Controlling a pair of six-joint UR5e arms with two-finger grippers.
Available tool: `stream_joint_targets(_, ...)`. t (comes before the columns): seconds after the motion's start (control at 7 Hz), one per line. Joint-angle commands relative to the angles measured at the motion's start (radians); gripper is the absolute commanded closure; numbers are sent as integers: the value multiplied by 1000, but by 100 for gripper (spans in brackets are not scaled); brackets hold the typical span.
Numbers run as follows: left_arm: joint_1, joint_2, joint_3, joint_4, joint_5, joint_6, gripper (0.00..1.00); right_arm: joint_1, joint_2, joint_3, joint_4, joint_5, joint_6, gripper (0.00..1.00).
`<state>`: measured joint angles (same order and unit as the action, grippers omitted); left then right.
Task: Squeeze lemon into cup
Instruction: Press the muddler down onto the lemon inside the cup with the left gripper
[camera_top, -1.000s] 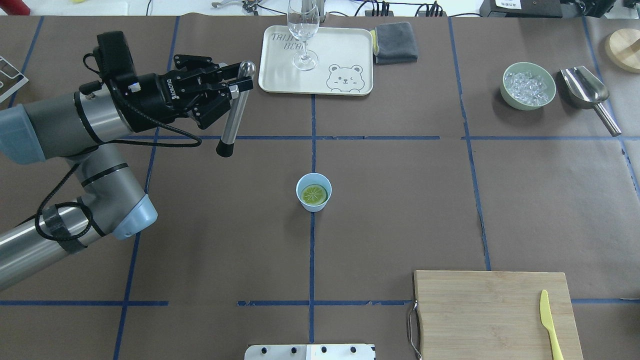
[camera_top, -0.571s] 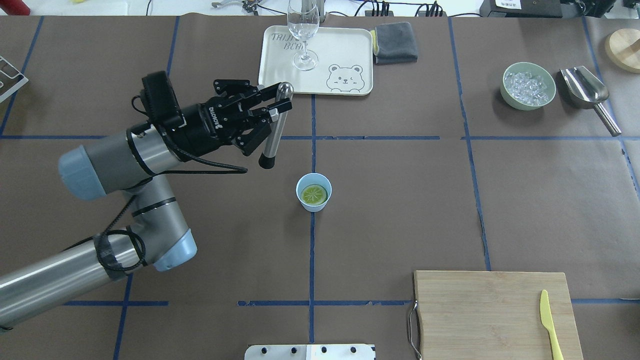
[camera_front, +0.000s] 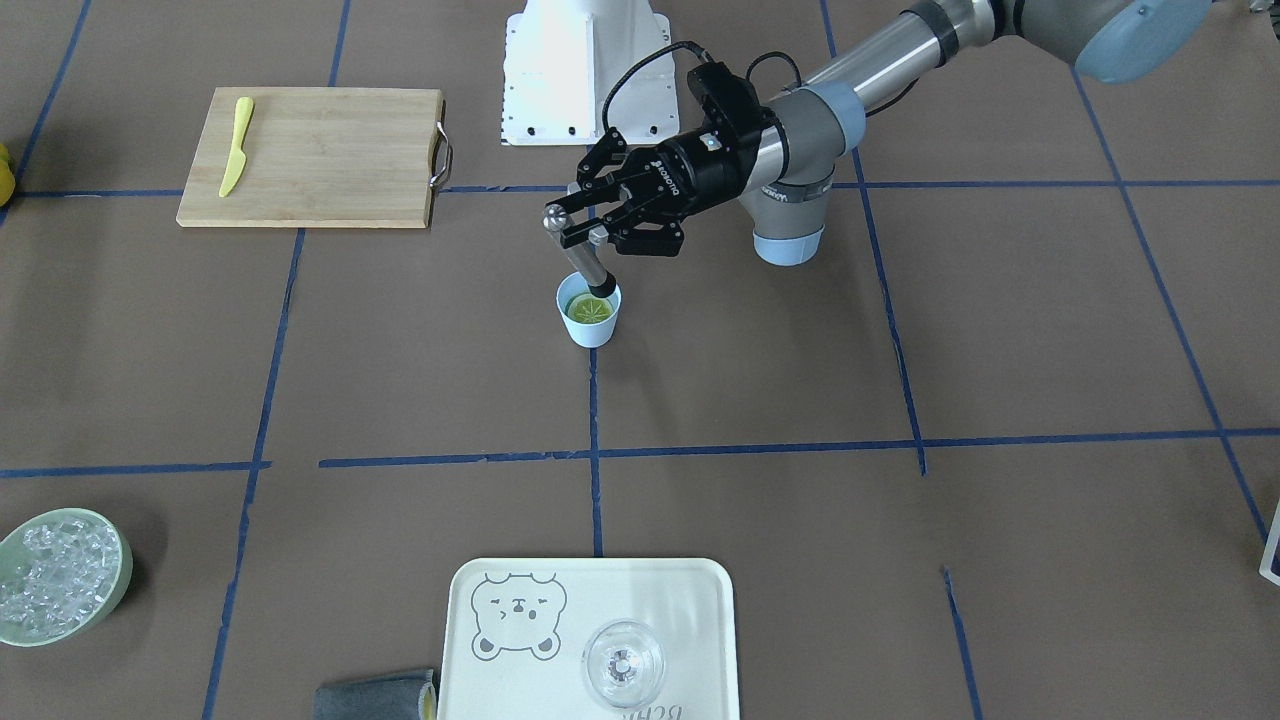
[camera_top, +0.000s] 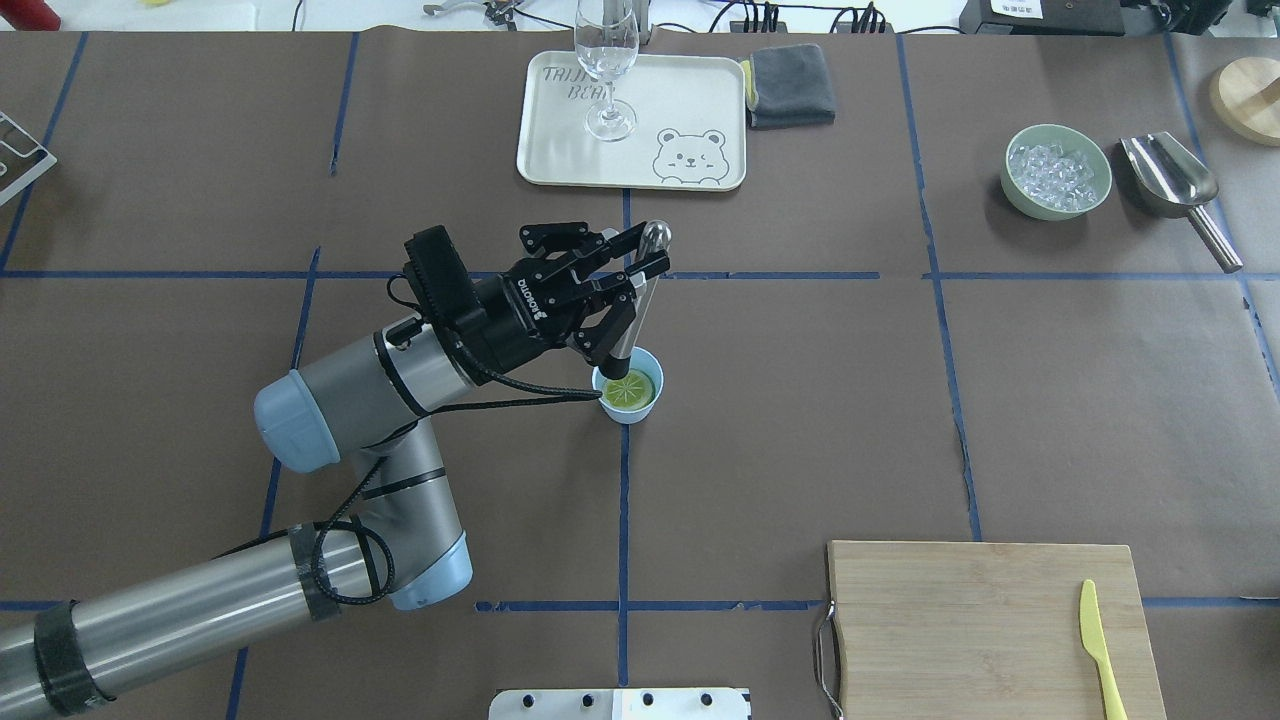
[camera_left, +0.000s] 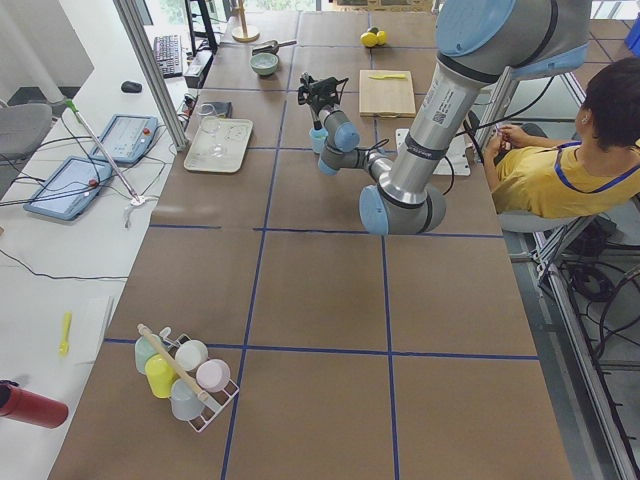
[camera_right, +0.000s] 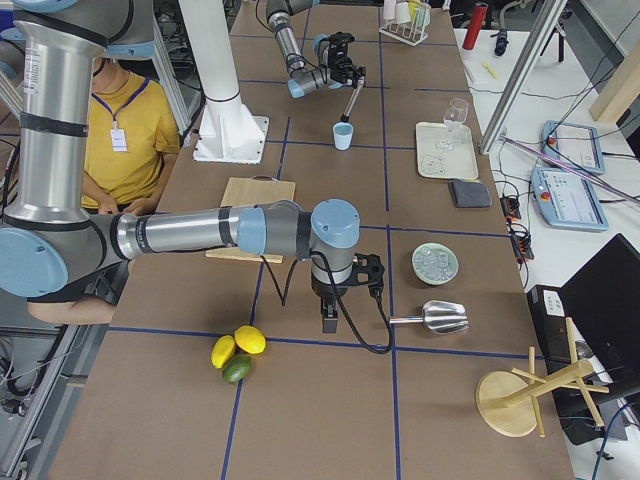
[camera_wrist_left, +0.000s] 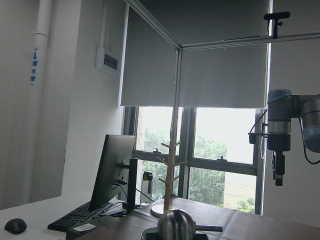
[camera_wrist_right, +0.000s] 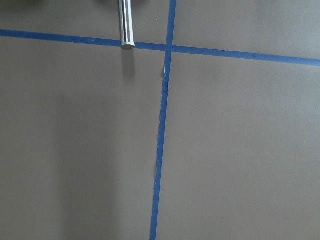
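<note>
The light-blue cup (camera_top: 640, 411) stands at the table's middle, with the lemon (camera_top: 632, 391) slice lying flat inside it, pale face up. In the front-facing view the cup (camera_front: 588, 330) and lemon (camera_front: 588, 311) show below the arm. My left gripper (camera_top: 640, 262) is shut on a steel muddler (camera_top: 632, 310), gripped near its round top. The muddler slants down, and its black tip (camera_front: 602, 289) sits at the cup's mouth above the slice; contact cannot be told. My right gripper (camera_right: 328, 318) hangs over the table near the scoop; open or shut, I cannot tell.
A cream tray (camera_top: 690, 100) with a clear glass (camera_top: 607, 60) and a grey cloth (camera_top: 792, 85) lie at the far edge. A green ice bowl (camera_top: 1057, 171) and metal scoop (camera_top: 1170, 180) sit far right. A cutting board (camera_top: 985, 625) with a yellow knife (camera_top: 1098, 645) lies near right.
My left arm has carried the muddler rightward and nearer, from the far left of the table to the cup; its black tip has come down to the cup's mouth.
</note>
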<state>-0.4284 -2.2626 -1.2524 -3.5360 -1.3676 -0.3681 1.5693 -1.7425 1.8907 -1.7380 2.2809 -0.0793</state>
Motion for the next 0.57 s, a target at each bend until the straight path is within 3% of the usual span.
stream_joint_targets(0.0,23,-9,47,-1,34,3,100,5,0,-2,0,0,-1,0)
stream_joint_targets(0.43,60,3,102,-1,68,20,100,8,1,-5,0,-1,1,0)
